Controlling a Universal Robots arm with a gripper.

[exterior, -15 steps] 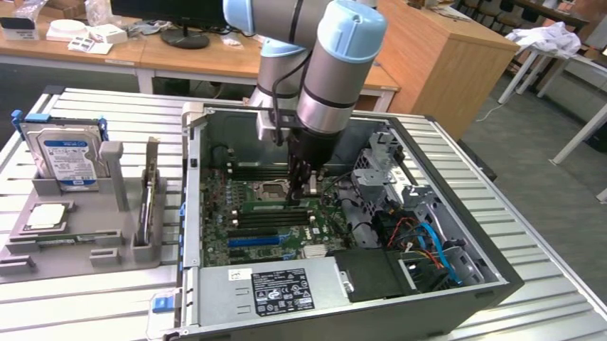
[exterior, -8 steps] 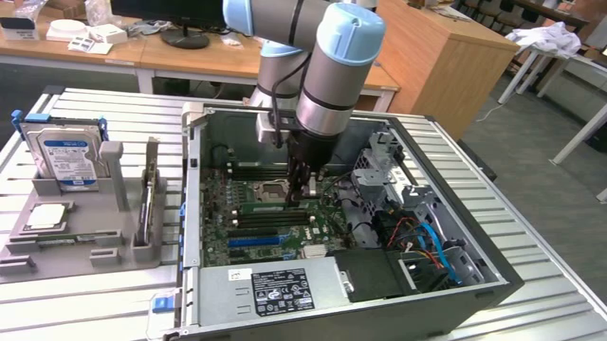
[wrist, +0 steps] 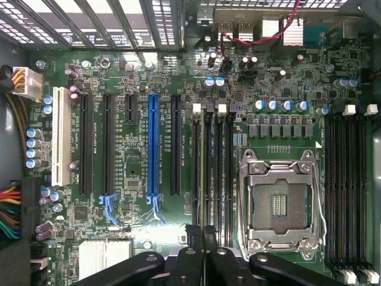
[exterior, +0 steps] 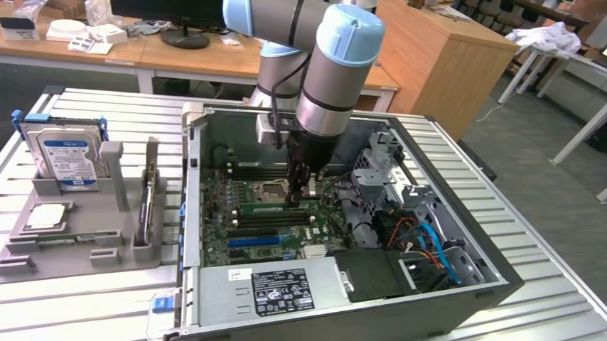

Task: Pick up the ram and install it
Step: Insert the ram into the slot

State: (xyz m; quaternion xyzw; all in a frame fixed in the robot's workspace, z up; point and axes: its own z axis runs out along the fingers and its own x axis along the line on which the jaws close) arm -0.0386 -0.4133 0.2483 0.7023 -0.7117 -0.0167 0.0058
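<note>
The ram (exterior: 270, 208) is a long green stick standing on edge in a black motherboard slot inside the open computer case (exterior: 195, 213). In the wrist view the ram (wrist: 209, 173) appears edge-on in one of the slots beside the CPU socket (wrist: 280, 202). My gripper (exterior: 305, 193) reaches down into the case at one end of the stick. Its black fingers (wrist: 192, 238) are shut together directly over that slot row, gripper (wrist: 200, 229). Whether the tips touch the stick I cannot tell.
A grey holder (exterior: 85, 234) at the exterior view's left carries a blue-labelled hard drive (exterior: 68, 153) and a square silver chip (exterior: 45, 217). Inside the case are a power supply (exterior: 280, 291), coloured cables (exterior: 427, 241) and a drive cage (exterior: 384, 167).
</note>
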